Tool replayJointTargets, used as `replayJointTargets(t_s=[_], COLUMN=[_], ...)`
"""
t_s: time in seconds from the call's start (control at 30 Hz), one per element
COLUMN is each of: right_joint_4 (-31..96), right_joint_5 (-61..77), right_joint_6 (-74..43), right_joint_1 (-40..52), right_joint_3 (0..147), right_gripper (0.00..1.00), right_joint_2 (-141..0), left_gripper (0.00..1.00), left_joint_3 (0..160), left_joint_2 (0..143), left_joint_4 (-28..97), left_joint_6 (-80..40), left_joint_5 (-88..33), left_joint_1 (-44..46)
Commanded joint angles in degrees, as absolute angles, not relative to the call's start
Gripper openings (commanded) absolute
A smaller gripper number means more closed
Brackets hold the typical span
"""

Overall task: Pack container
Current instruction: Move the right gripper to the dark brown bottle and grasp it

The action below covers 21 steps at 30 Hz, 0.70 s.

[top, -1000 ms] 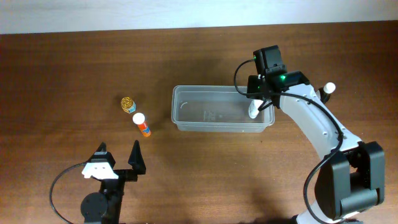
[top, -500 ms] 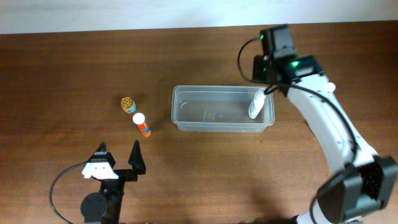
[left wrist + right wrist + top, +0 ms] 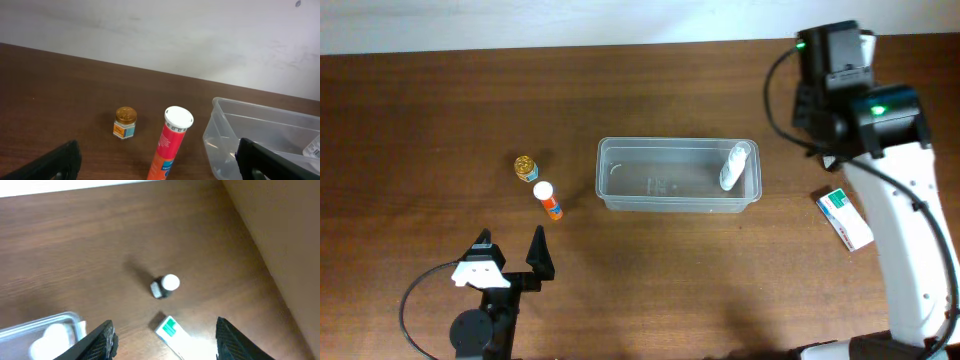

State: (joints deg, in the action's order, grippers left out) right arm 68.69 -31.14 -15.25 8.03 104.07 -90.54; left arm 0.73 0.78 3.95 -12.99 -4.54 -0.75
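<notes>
The clear container [image 3: 620, 180] stands mid-table with a white bottle [image 3: 735, 166] leaning in its right end. The right wrist view shows its corner [image 3: 67, 317], and the left wrist view shows its left end [image 3: 225, 130]. My right gripper [image 3: 832, 150] is open and empty, raised to the right of the container, above a white and green box [image 3: 845, 218]. My left gripper [image 3: 510, 258] is open and empty near the front edge. An orange tube with a white cap [image 3: 548, 199] and a small gold-lidded jar [image 3: 526, 167] lie left of the container.
In the right wrist view my open fingers [image 3: 167, 345] frame the box [image 3: 172, 330], with a small white-capped bottle [image 3: 166, 286] beyond it. In the left wrist view the tube [image 3: 172, 137] and jar [image 3: 125, 122] sit ahead of my open fingers [image 3: 160, 167].
My right gripper let go of the white bottle inside the container, rose and moved right and back. The bottle stays leaning in the tub. The left arm has not moved.
</notes>
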Motion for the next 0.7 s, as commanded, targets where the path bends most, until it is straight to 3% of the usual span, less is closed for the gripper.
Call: replayJointTargets(t_s=[0.0,0.3,0.67], right_joint_4=[68.84,69.63,63.55], right_joint_5=[-23.14,-0.62,2.04], right_joint_6=[-12.47,-2.42,3.27], right_joint_1=[0.62,-15.22,-16.58], right_joint_3=[103.5,102.02,101.51], right_gripper=[0.6,0.71,0.73], right_joint_2=[-90.76,-94.32,-102.87], left_gripper=[1.0,0.99,0.99], left_joint_3=[0.51,0.51,0.51], left_joint_2=[0.3,0.3,0.3], left_joint_4=[4.12,4.12,4.12], left_joint_6=[-12.1,-12.1,-12.1], left_joint_5=[-5.17,-5.15,-5.17], left_joint_1=[-1.02,-1.02,-1.02])
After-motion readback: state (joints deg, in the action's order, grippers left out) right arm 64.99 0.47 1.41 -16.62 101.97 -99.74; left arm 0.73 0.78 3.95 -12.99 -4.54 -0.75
